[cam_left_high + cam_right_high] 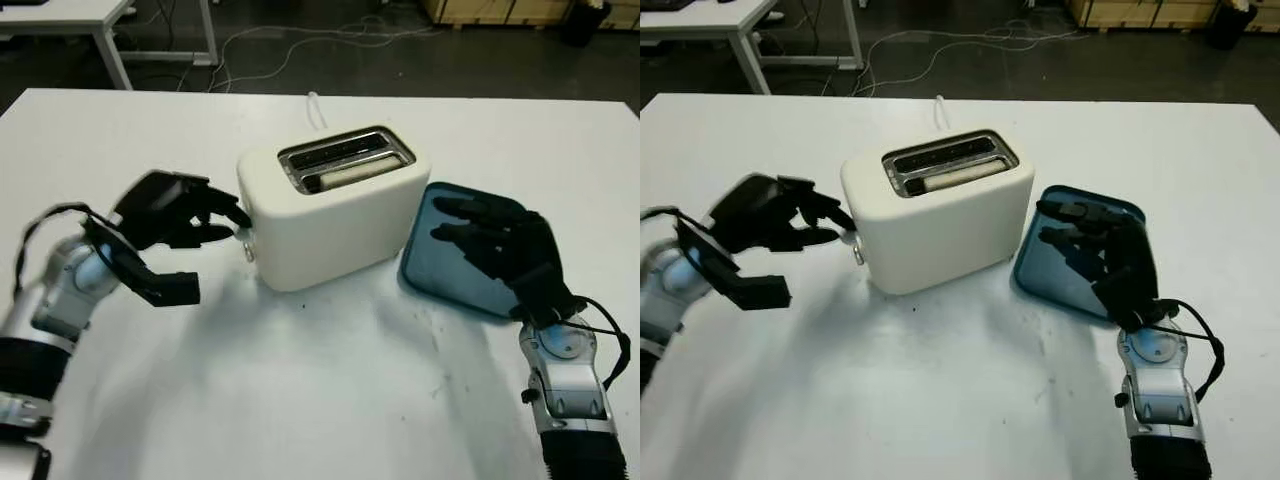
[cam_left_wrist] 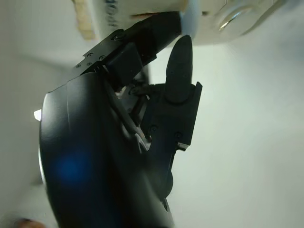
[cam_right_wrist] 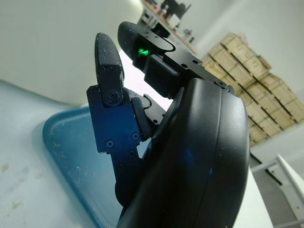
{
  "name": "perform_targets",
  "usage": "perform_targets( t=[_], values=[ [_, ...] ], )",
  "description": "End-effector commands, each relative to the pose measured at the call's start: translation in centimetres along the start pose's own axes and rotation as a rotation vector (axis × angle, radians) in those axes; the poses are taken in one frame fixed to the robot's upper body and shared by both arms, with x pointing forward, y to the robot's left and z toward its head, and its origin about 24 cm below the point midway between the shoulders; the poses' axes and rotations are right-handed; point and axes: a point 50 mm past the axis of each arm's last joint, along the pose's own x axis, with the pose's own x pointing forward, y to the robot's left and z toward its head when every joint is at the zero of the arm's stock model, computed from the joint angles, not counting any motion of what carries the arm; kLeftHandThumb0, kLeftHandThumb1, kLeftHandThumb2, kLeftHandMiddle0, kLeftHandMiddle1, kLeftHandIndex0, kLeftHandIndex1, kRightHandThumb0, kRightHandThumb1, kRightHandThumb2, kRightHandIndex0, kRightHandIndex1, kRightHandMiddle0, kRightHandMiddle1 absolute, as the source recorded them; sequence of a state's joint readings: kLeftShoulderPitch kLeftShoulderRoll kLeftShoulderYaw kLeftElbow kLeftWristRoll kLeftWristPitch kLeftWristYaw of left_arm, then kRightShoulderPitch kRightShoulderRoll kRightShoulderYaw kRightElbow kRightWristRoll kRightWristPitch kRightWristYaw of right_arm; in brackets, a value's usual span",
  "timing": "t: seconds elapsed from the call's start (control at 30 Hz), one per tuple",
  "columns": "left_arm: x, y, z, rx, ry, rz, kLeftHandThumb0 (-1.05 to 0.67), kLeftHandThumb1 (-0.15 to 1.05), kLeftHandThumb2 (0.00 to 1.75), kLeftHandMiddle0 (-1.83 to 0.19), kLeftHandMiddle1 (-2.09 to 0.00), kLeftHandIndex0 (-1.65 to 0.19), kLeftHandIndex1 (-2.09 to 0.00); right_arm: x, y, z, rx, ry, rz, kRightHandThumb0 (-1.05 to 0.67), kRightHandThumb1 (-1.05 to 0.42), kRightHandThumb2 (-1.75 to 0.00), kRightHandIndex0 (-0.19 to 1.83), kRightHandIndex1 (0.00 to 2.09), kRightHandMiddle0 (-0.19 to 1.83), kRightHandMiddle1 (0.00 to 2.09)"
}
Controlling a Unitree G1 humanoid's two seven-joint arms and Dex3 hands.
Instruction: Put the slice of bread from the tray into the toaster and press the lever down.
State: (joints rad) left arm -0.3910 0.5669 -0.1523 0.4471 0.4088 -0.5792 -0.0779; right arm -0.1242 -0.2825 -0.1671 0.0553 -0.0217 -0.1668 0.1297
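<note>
The left hand [image 1: 190, 225] is at the lever end of the white toaster [image 1: 335, 205], its fingers [image 1: 222, 212] curled and reaching to the small lever [image 1: 247, 238], with one fingertip on or just above it; whether it presses yet cannot be told. The bread slice [image 1: 350, 175] already sits in the nearer slot, just past those fingers, so loading looks done and the lever press is the step in hand. The next move likely calls for a straight downward push, without shoving the toaster sideways. To the right of the toaster, the right hand [image 1: 500, 245] hovers open, holding nothing, over the blue tray [image 1: 425, 235], which touches the toaster's far end. All stands on a white counter [image 1: 300, 400]. Beyond it lies a dark floor with loose cables [image 1: 290, 40] and a table leg [image 1: 110, 50].
</note>
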Motion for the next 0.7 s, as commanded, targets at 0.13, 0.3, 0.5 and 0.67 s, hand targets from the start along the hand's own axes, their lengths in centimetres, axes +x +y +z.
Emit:
perform_targets(
  t=[0.13, 0.3, 0.5, 0.67],
  values=[
    [-3.5, -12.7, -0.3, -0.102, 0.127, -0.299, -0.30, 0.92, 0.28, -0.67, -1.35, -0.88, -0.43, 0.1, -0.7, 0.1, -0.001, -0.028, -0.010, -0.47, -0.92, -0.16, 1.06, 0.40, 1.05, 0.00],
    [-4.2, -14.1, -0.1, -0.120, 0.151, -0.327, -0.31, 0.92, 0.29, -0.66, -1.36, -0.87, -0.43, 0.1, -0.8, 0.1, -0.018, -0.015, -0.010, -0.46, -0.92, -0.15, 1.05, 0.40, 1.05, 0.00],
    [-3.8, -12.5, -0.6, -0.062, 0.144, -0.323, -0.32, 0.92, 0.31, -0.63, -1.34, -0.85, -0.44, 0.1, -0.7, 0.0, -0.009, -0.012, -0.007, -0.47, -0.92, -0.14, 1.06, 0.41, 1.05, 0.00],
    [-3.6, -11.1, -0.8, -0.033, 0.117, -0.306, -0.31, 0.92, 0.33, -0.63, -1.38, -0.83, -0.44, 0.1, -0.6, 0.0, -0.021, -0.011, -0.008, -0.47, -0.92, -0.14, 1.05, 0.41, 1.05, 0.00]
  ],
)
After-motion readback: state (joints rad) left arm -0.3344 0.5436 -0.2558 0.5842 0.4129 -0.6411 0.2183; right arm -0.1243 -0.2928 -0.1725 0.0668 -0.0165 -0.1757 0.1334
